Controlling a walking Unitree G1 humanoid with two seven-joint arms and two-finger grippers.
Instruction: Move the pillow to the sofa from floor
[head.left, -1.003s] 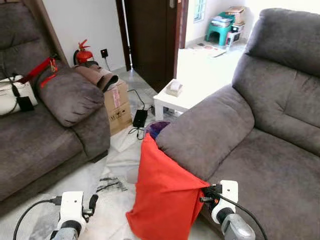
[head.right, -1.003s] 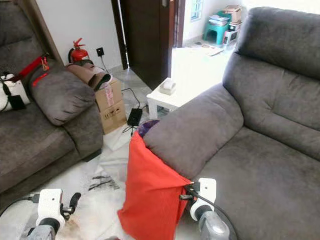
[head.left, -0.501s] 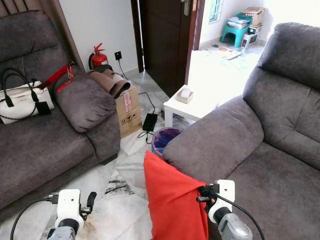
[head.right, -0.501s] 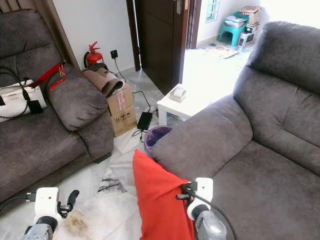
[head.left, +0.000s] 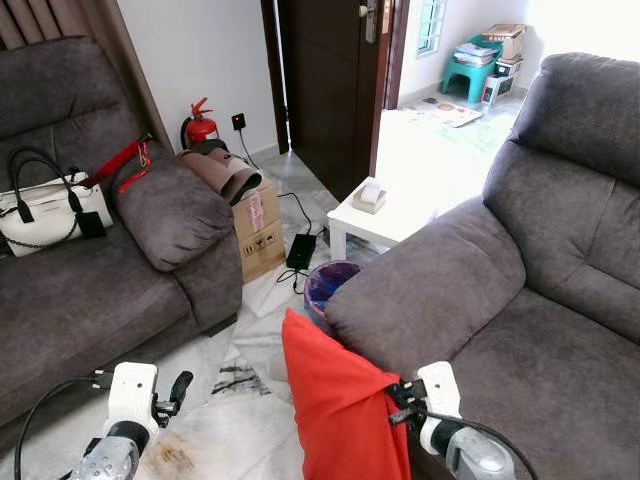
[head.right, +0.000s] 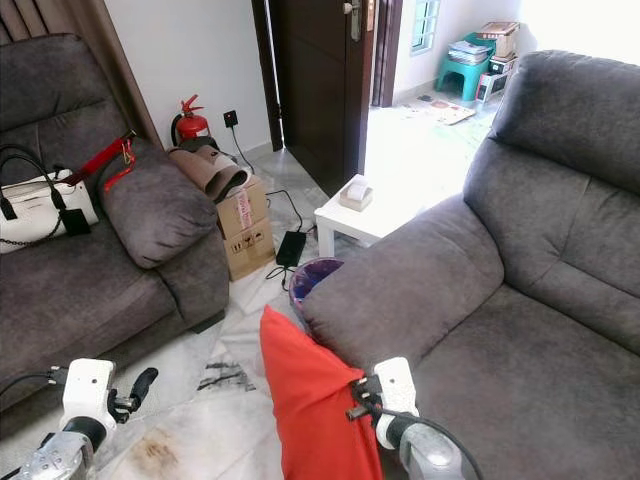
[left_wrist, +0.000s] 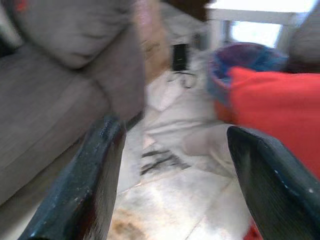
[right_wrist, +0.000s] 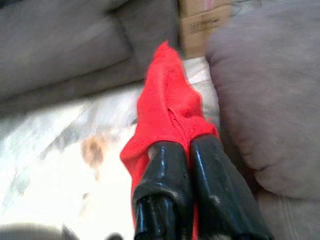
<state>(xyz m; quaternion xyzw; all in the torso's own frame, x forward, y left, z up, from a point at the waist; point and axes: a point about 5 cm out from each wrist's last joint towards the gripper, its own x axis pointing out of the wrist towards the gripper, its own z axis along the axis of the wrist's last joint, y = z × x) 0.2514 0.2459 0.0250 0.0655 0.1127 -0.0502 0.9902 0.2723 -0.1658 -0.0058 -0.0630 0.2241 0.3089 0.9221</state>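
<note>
The red pillow (head.left: 340, 405) hangs upright beside the armrest of the grey sofa (head.left: 470, 300) on my right, its lower part out of view. My right gripper (head.left: 393, 404) is shut on the pillow's right edge, low in the head views. In the right wrist view the two black fingers (right_wrist: 165, 172) pinch the red pillow (right_wrist: 167, 112) with the pale floor behind. My left gripper (head.left: 180, 385) is at the lower left over the floor; in the left wrist view its fingers (left_wrist: 95, 165) stand apart with nothing between them, and the pillow (left_wrist: 275, 100) shows beyond.
A second grey sofa (head.left: 90, 290) on the left carries a white handbag (head.left: 45, 210) and a cushion (head.left: 170, 210). Between the sofas are a cardboard box (head.left: 258, 225), a purple bin (head.left: 330, 282), a small white table (head.left: 375, 215) and marble floor (head.left: 230, 400). A fire extinguisher (head.left: 200, 125) stands by the wall.
The camera has risen and turned, showing more of the left sofa. The pillow, still held by my right gripper, has been lifted and sits a little further from the armrest.
</note>
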